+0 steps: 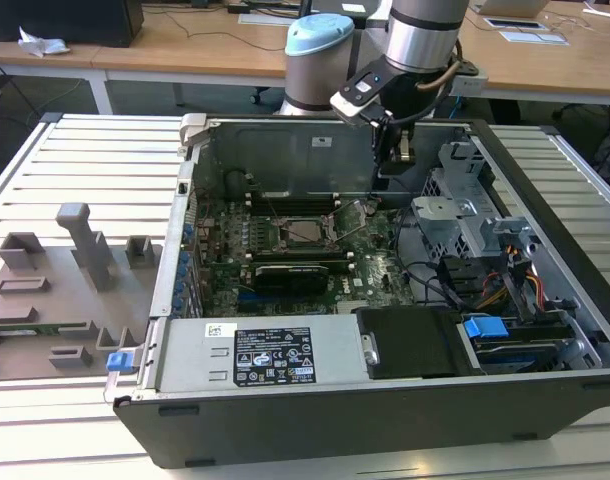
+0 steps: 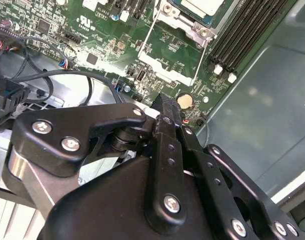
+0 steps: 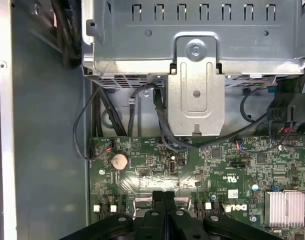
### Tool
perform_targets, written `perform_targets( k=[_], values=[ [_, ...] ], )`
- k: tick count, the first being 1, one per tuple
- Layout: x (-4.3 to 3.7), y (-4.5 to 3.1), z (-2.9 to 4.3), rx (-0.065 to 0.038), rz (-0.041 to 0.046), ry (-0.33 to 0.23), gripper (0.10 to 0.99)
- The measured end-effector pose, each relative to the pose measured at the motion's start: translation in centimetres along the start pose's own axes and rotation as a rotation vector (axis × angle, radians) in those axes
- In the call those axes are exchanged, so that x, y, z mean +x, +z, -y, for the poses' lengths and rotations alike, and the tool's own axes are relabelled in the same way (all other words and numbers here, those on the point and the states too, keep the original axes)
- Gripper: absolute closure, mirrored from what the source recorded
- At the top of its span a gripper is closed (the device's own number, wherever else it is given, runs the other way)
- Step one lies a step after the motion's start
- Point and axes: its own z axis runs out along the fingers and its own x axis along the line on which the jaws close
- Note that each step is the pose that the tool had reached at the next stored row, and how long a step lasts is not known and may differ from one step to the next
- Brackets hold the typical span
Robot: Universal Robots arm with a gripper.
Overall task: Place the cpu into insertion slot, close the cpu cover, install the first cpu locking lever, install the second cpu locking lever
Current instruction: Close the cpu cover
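In the exterior view the pincer (image 1: 397,150) hangs inside the open computer case (image 1: 385,420), near its rear wall and beside the drive cage (image 1: 465,215). There is free room over the motherboard (image 1: 285,270). In the second wrist view it is clenched on nothing, probably to give a slim tip for pushing. The cpu (image 2: 200,5) sits in its socket, and the cpu cover (image 2: 167,70) stands swung open between them. In the first wrist view, cables (image 3: 162,125) crowd the cage's edge.
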Motion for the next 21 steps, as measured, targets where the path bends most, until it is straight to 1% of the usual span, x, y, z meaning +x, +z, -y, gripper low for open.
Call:
perform_targets(
  k=[7, 11, 18, 21],
  values=[
    [0.00, 0.87, -0.11, 0.000, 0.0003, 0.000, 0.980],
    [0.01, 1.23, -0.14, 0.000, 0.0003, 0.000, 0.980],
    [0.01, 2.69, -0.21, 0.001, 0.0004, 0.000, 0.980],
    [0.13, 3.24, -0.42, 0.001, 0.0009, 0.000, 0.980]
  ],
)
